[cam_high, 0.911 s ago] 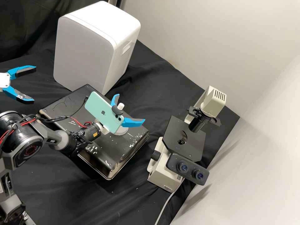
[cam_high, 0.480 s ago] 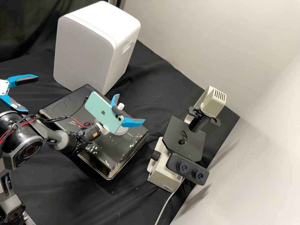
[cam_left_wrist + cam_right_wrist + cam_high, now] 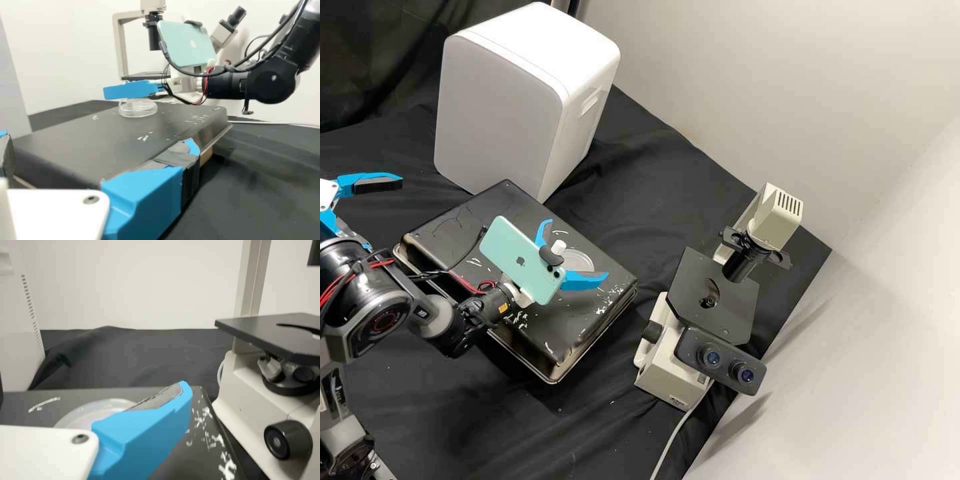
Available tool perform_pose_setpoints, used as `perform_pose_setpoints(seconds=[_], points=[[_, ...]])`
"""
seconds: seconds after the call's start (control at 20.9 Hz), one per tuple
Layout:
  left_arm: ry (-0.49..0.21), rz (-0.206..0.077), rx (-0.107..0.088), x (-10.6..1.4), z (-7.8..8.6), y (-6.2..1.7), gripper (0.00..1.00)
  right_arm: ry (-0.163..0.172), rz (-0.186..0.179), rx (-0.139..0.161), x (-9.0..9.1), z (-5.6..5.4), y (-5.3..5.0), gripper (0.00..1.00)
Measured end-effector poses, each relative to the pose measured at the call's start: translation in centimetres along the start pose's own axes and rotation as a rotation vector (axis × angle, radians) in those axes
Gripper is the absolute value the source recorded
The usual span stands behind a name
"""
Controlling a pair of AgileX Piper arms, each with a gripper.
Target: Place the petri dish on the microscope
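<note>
The clear petri dish [image 3: 578,259] lies flat on a black scuffed box [image 3: 540,327] at mid-bench. My right gripper [image 3: 577,251], with a mint phone [image 3: 520,268] clamped on its wrist, is open, one blue finger on either side of the dish. The right wrist view has the dish [image 3: 92,412] just beyond one finger [image 3: 150,420] and the microscope stage [image 3: 280,335] farther off. The microscope [image 3: 713,313] stands right of the box, its black stage [image 3: 717,297] bare. My left gripper [image 3: 367,203] is open at the far left, off the box; its view looks across the box to the dish [image 3: 137,107].
A tall white appliance [image 3: 520,93] stands behind the box. Walls close in behind and to the right of the microscope, and its cable [image 3: 670,440] trails to the front edge. Black cloth [image 3: 573,413] covers the bench in front.
My right gripper has drawn back toward the near left and lowered, uncovering the dish between its fingers. My left gripper has drifted nearer the front.
</note>
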Motion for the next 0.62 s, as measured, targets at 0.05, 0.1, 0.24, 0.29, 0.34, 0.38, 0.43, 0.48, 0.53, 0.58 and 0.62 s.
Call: perform_pose_setpoints(seconds=[0.05, 0.1, 0.24, 0.29, 0.34, 0.38, 0.43, 0.48, 0.53, 0.58, 0.62], points=[[-0.003, -0.003, -0.008, 0.0, 0.0, -0.04, 1.00, -0.003, -0.003, 0.000, -0.1, 0.1, -0.1, 1.00], [-0.004, -0.004, -0.010, 0.0, 0.0, -0.04, 1.00, -0.006, -0.006, 0.000, -0.2, 0.2, -0.2, 1.00], [-0.006, -0.005, -0.012, 0.0, 0.0, -0.04, 1.00, -0.011, -0.010, 0.001, -0.5, 0.3, -0.3, 1.00], [-0.006, -0.005, -0.012, 0.0, 0.0, -0.04, 1.00, -0.016, -0.015, 0.001, -0.6, 0.4, -0.4, 1.00], [-0.006, -0.005, -0.012, 0.0, 0.0, -0.04, 1.00, -0.021, -0.019, 0.002, -0.6, 0.6, -0.5, 1.00], [-0.006, -0.005, -0.012, 0.0, 0.0, -0.04, 1.00, -0.027, -0.024, 0.002, -0.5, 0.7, -0.7, 1.00], [-0.006, -0.008, -0.012, 0.0, -0.1, -0.08, 1.00, -0.036, -0.033, 0.003, -0.5, 1.0, -0.9, 1.00], [-0.009, -0.011, -0.011, 0.0, 0.0, -0.13, 1.00, -0.039, -0.036, 0.003, -0.5, 1.1, -1.0, 1.00], [-0.009, -0.011, -0.011, 0.0, 0.0, -0.14, 1.00, -0.045, -0.041, 0.003, -0.4, 1.2, -1.1, 1.00], [-0.009, -0.011, -0.011, 0.0, 0.0, -0.14, 1.00, -0.048, -0.043, 0.003, -0.4, 1.3, -1.2, 1.00], [-0.009, -0.011, -0.011, 0.0, 0.0, -0.14, 1.00, -0.049, -0.044, 0.003, -0.3, 1.4, -1.2, 1.00]])
